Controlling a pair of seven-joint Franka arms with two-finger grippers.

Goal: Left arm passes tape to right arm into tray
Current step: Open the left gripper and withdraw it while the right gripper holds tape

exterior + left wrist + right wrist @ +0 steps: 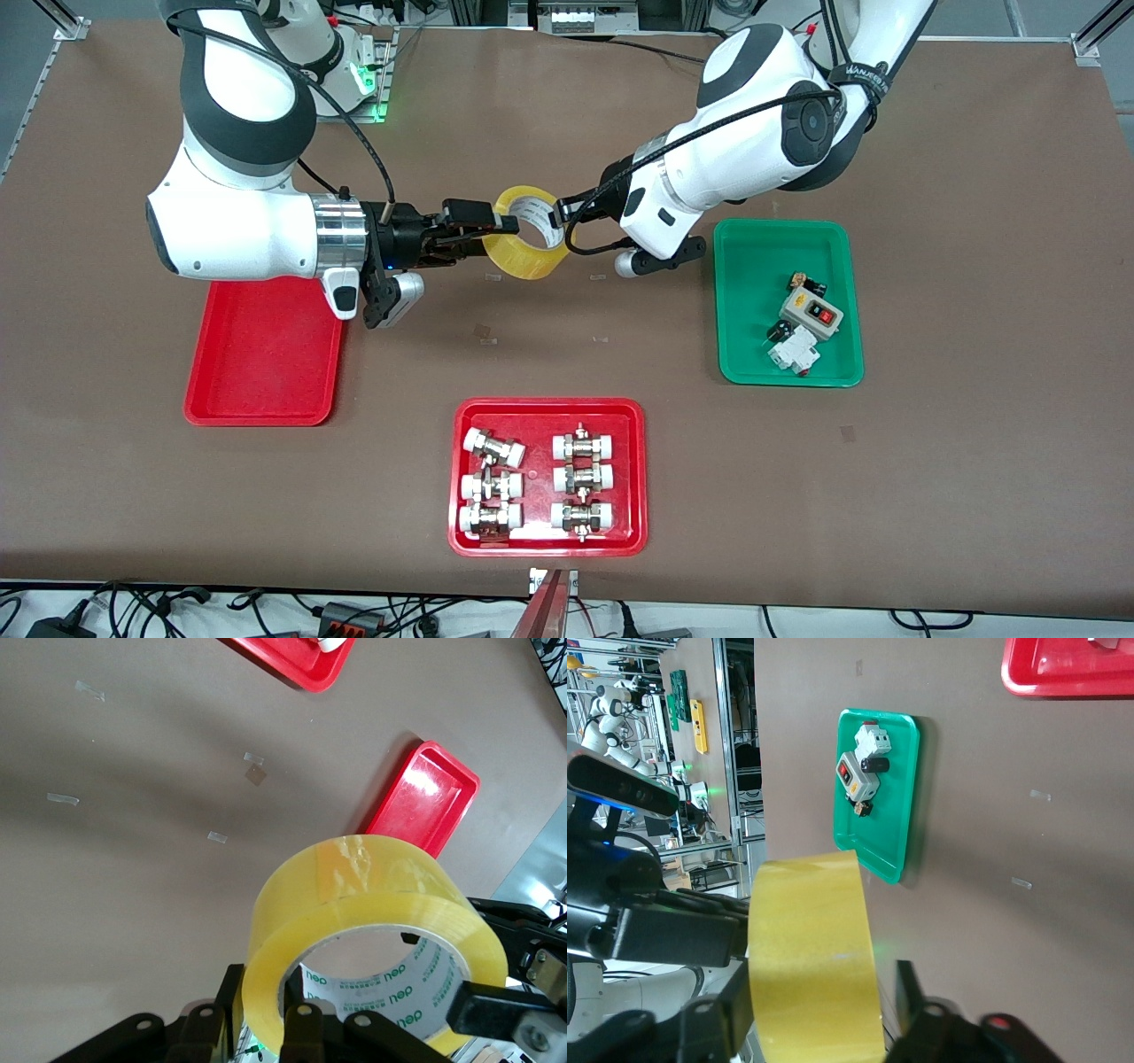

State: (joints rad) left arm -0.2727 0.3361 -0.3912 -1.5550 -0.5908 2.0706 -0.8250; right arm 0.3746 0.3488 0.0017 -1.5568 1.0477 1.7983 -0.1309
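Observation:
The yellow tape (532, 255) hangs in the air over the middle of the table, between both arms. My left gripper (560, 218) is shut on the roll's wall, one finger inside the white core and one outside, as the left wrist view shows (266, 1019). My right gripper (483, 235) reaches in from the right arm's end and straddles the tape's (811, 957) width. One finger lies against the roll, and a small gap shows at the other. The plain red tray (266, 354) lies under the left arm's wrist, and it also shows past the tape (372, 895) as the tray (425, 797).
A red tray of pipe fittings (547, 478) lies nearer the front camera, mid-table. A green tray (788, 301) with a switch box and small parts lies toward the right arm's end. Small bits of clear tape are stuck on the brown tabletop.

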